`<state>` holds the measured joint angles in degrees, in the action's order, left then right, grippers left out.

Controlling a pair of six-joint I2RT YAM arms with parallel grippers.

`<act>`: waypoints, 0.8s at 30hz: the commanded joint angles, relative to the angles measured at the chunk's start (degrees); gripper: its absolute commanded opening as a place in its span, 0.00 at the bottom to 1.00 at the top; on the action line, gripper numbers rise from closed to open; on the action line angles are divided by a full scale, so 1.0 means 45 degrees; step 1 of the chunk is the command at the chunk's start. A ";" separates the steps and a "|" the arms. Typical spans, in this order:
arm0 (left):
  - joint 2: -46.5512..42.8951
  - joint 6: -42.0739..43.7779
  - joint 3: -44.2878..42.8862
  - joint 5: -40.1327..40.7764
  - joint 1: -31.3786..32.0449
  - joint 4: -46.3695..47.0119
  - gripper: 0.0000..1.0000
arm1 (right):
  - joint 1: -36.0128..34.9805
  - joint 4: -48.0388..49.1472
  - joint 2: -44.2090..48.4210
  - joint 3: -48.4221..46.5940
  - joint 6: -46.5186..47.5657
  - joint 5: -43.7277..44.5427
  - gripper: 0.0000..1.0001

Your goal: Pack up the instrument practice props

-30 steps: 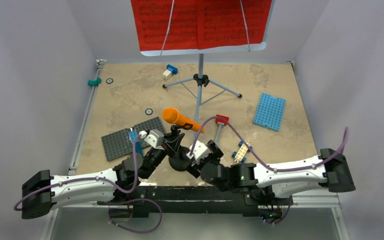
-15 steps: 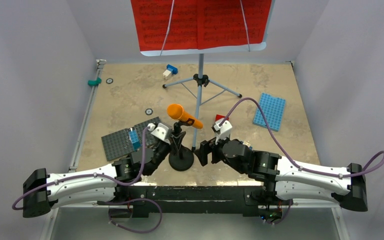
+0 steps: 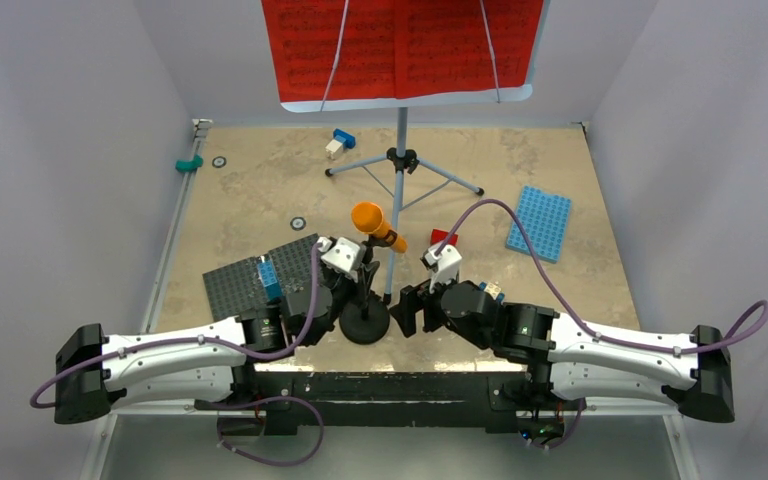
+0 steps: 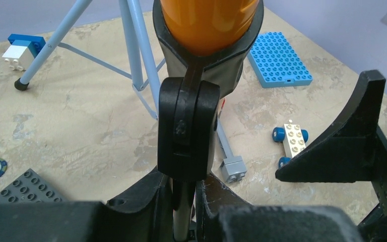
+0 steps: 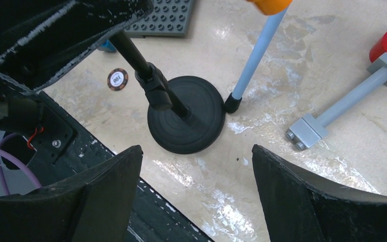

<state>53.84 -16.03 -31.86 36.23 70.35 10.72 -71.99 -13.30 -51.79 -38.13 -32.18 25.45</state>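
PACKING UP THE PRACTICE PROPS: The left hand is pinching the thin pole of the small black mic stand just below its clip. Its fingers are drawn in narrow around the rod, and the stand's round base is resting on the table at the near middle. The orange toy microphone is sitting in the stand's clip, the only holder carrying a loose prop, with its head tilting up toward the far left. The right hand is hovering just right of the base with its fingers spread wide, holding nothing, and its own camera is looking down on the base between them.

Behind them the pale-blue music stand is standing upright at the far middle on its tripod. One leg is reaching toward the near edge, and its foot is landing just beside the mic stand's base. The red sheet-music pages are lying open on the stand's desk, with two thin pale arms crossing them.

A grey studded plate is lying at the near left with a blue brick on it. A blue studded plate is lying well apart at the right. A red-headed toy hammer is lying on the table just right of the tripod leg.
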 commanded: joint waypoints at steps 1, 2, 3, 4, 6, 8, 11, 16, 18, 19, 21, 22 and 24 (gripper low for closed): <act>0.1496 -0.1849 0.1402 -0.1051 0.0354 -0.3115 0.00 | 0.0089 0.0360 -0.0096 0.0250 -0.0387 -0.0461 0.84; 0.1612 -0.1940 0.1438 -0.1053 0.0484 -0.3043 0.00 | 0.0139 0.0531 -0.0144 0.0319 -0.0483 -0.0713 0.84; 0.1729 -0.2054 0.1452 -0.1021 0.0586 -0.3005 0.00 | 0.0201 0.0721 -0.0192 0.0393 -0.0567 -0.0934 0.84; 0.1804 -0.2203 0.1464 -0.0941 0.0687 -0.2990 0.00 | 0.0324 0.0975 -0.0239 0.0488 -0.0690 -0.1252 0.84; 0.1836 -0.2588 0.1587 -0.0833 0.0846 -0.2870 0.00 | 0.0738 0.1750 -0.0299 0.0765 -0.1003 -0.2237 0.84; 0.1805 -0.3023 0.1803 -0.0652 0.1096 -0.2631 0.00 | 0.1408 0.2746 -0.0367 0.1138 -0.1544 -0.3548 0.83; 0.1732 -0.3676 0.2146 -0.0060 0.1576 -0.2029 0.00 | 0.2579 0.4335 -0.0597 0.1658 -0.2766 -0.5497 0.81; 0.1767 -0.4403 0.2398 0.1144 0.2307 -0.1854 0.00 | 0.4097 0.5967 -0.1191 0.2187 -0.4671 -0.7803 0.80; 0.1839 -0.4570 0.2398 0.1571 0.2533 -0.1794 0.00 | 0.4527 0.6521 -0.1543 0.2339 -0.5359 -0.8583 0.80; 0.1904 -0.4607 0.2402 0.1753 0.2651 -0.1750 0.00 | 0.4693 0.6748 -0.1842 0.2374 -0.5686 -0.8981 0.80; 0.2006 -0.4668 0.2329 0.2125 0.2881 -0.1709 0.00 | 0.4972 0.7174 -0.2308 0.2365 -0.6240 -0.9647 0.76; 0.2037 -0.4688 0.2306 0.2242 0.2956 -0.1717 0.00 | 0.5063 0.7323 -0.2513 0.2351 -0.6362 -0.9863 0.73; 0.2089 -0.4733 0.2306 0.2400 0.3050 -0.1737 0.00 | 0.5197 0.7656 -0.2935 0.2358 -0.6751 -1.0260 0.66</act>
<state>56.97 -22.44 -27.90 54.43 80.66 20.25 -49.80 13.63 -62.52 -27.73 -55.83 -12.58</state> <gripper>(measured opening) 0.217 0.712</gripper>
